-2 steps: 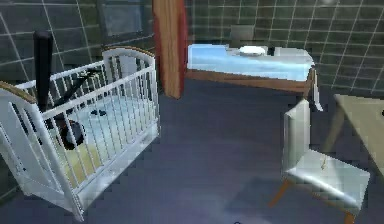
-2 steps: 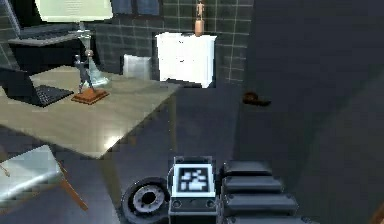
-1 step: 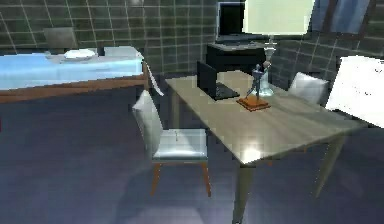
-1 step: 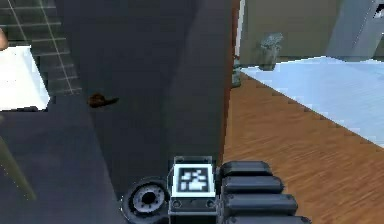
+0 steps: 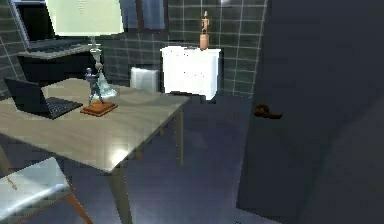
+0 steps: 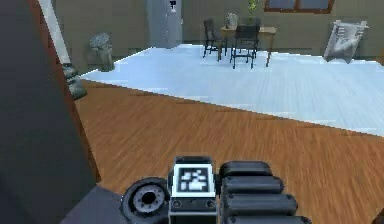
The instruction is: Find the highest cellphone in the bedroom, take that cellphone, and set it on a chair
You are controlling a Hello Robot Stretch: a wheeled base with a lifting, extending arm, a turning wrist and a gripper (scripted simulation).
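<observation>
Where the forward view looks: a dark tiled room, with a table at the view's left and a door at its right.
Door [image 5: 320, 110]: dark and tall, on the forward view's right side; brown handle [image 5: 267, 112] near its left edge.
Floor [image 6: 240, 135]: brown wood boards close to the arm; pale floor [image 6: 260, 75] farther out.
Table [image 5: 120, 128]: wooden top carrying a laptop, a lamp and a figurine.
Cabinet [image 5: 190, 68]: white, against the tiled back wall; a brown upright figure [image 5: 204, 32] stands on top, toward its right end.
Chairs: pale-seated chair [image 5: 30, 188] at the table's near left corner; second pale chair [image 5: 145, 78] at the table's far edge; dark chairs [image 6: 243, 45] round a small table, well out in the arm side view.
Lamp [image 5: 85, 15]: pale shade, clear stem, near the table's far edge.
Laptop [image 5: 38, 98]: dark, lid up, at the table's left edge.
Figurine [image 5: 98, 88]: on a brown base, just beside the lamp stem.
Gripper [image 6: 148, 200]: dark round body at the arm side view's bottom edge, left of the white marked square [image 6: 195, 180]; far end not made out.
Jaws: state cannot be told.
Hold/contact: cannot tell whether it holds or touches anything.
Cellphone: whereabouts cannot be told.
</observation>
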